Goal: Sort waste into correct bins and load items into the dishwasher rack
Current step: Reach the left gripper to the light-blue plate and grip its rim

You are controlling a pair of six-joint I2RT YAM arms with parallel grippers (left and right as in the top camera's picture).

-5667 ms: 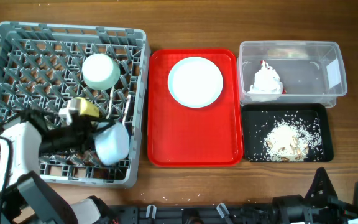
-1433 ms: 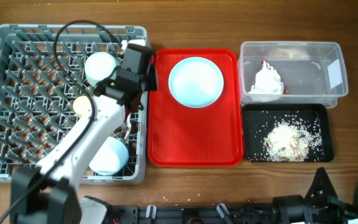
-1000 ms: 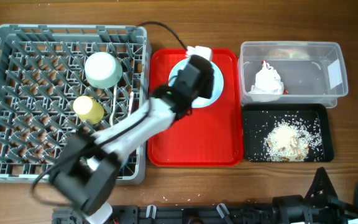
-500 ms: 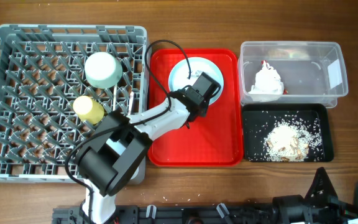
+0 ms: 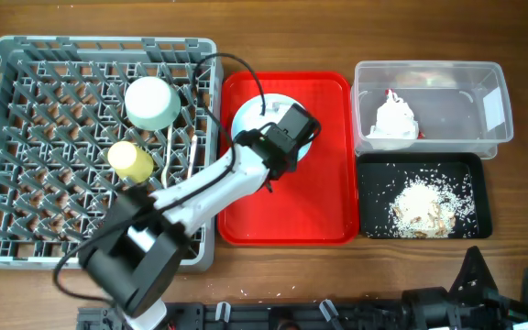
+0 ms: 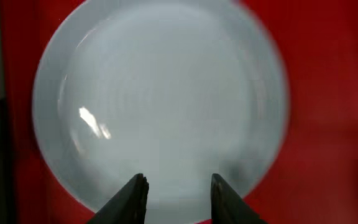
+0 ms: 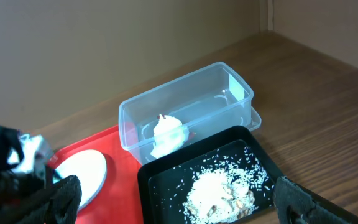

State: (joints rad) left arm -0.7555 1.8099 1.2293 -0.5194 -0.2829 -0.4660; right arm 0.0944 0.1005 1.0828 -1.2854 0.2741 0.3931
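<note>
Over the light blue round plate (image 5: pixel 248 124), the left gripper (image 5: pixel 289 128) sits in the upper middle of the overhead frame. The plate lies flat on the large flat red tray (image 5: pixel 319 202). From the left wrist camera, the two dark fingers (image 6: pixel 131 198) stand spread apart at the bottom edge, over the plate's lower rim. The view is blurred, so contact with the plate can't be judged. Nothing sits between those fingers.

At far left, the big square grey pegged dishwasher rack (image 5: pixel 99 43) holds the pale green bowl (image 5: pixel 150 103) and, below it, the small yellow cup (image 5: pixel 130 161).

At upper right, the clear rectangular plastic tub (image 5: pixel 484 110) contains the crumpled white paper napkin (image 5: pixel 394 119). Just below the tub, the shallow black rectangular tray (image 5: pixel 374 192) carries the pale rice-like food scraps (image 5: pixel 424 206).

The right gripper (image 7: pixel 176 182) is spread wide and empty, looking over the tub and the black tray.
</note>
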